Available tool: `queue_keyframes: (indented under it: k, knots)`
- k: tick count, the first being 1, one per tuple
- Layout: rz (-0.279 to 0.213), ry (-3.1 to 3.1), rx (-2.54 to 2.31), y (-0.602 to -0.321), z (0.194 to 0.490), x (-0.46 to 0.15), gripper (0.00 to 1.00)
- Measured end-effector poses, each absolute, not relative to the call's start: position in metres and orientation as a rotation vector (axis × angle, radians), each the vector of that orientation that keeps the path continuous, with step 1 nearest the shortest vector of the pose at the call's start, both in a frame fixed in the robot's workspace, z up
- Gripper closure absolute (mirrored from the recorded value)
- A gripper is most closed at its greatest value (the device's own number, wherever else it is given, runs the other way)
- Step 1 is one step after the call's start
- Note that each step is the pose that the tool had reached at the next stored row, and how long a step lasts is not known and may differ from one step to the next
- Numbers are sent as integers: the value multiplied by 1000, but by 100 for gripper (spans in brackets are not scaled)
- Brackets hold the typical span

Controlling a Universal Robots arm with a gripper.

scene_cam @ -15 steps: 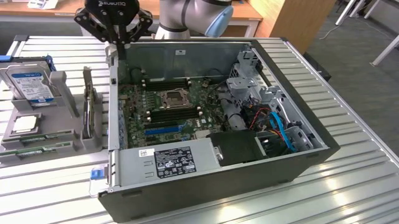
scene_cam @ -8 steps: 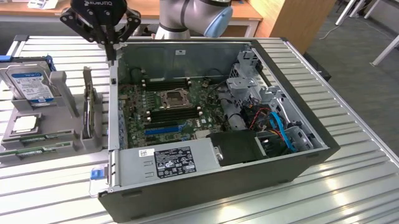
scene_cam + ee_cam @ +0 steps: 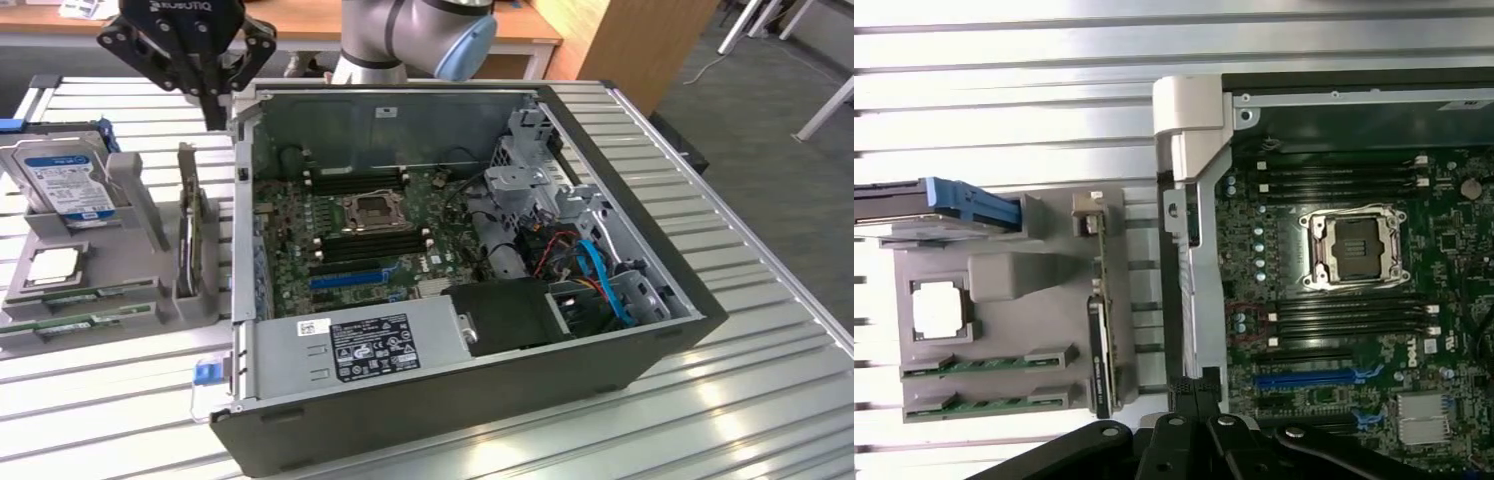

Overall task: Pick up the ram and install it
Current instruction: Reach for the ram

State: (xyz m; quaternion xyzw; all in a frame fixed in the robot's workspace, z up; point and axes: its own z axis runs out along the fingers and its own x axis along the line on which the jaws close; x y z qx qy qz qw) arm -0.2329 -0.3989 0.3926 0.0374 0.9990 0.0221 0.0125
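Two green ram sticks (image 3: 78, 298) lie edge-up in the front slots of a grey holder (image 3: 120, 215), at the exterior view's left of the open computer case. The wrist view looks down on the same ram sticks (image 3: 989, 363). My gripper (image 3: 216, 115) hangs above the table behind the holder, close to the case's back corner, shut with nothing between its fingers. In the wrist view the gripper (image 3: 1194, 392) sits over the case's side wall. The motherboard's black memory slots (image 3: 367, 242) (image 3: 1349, 325) flank the processor socket (image 3: 371, 211).
The holder also carries a hard drive (image 3: 60, 180) with a blue-and-white label, a square silver processor chip (image 3: 54, 265) and an upright card (image 3: 190, 235). Inside the case (image 3: 641, 350) are a power supply (image 3: 374, 345), a drive cage and blue cables (image 3: 607, 275). The slatted table (image 3: 774, 400) surrounds everything.
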Motion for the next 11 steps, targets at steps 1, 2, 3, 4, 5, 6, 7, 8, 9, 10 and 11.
queue_keyframes:
  k: [1, 2, 3, 4, 5, 6, 7, 8, 9, 10, 11]
  knots:
    - [69, 3114, 117, -399, 392, -236, 90]
    - [69, 3114, 117, -399, 392, -238, 90]
    - [69, 3114, 117, -399, 392, -241, 90]
    - [69, 3114, 117, -399, 392, -244, 90]
    - [69, 3114, 117, -399, 392, -246, 90]
    - [69, 3114, 116, -399, 392, -250, 90]
    - [69, 3114, 117, -399, 392, -253, 90]
    - [69, 3114, 117, -399, 392, -255, 90]
    - [69, 3114, 117, -399, 392, -258, 90]
    - [69, 3114, 117, -399, 392, -261, 90]
    - [69, 3114, 117, -399, 392, -264, 90]
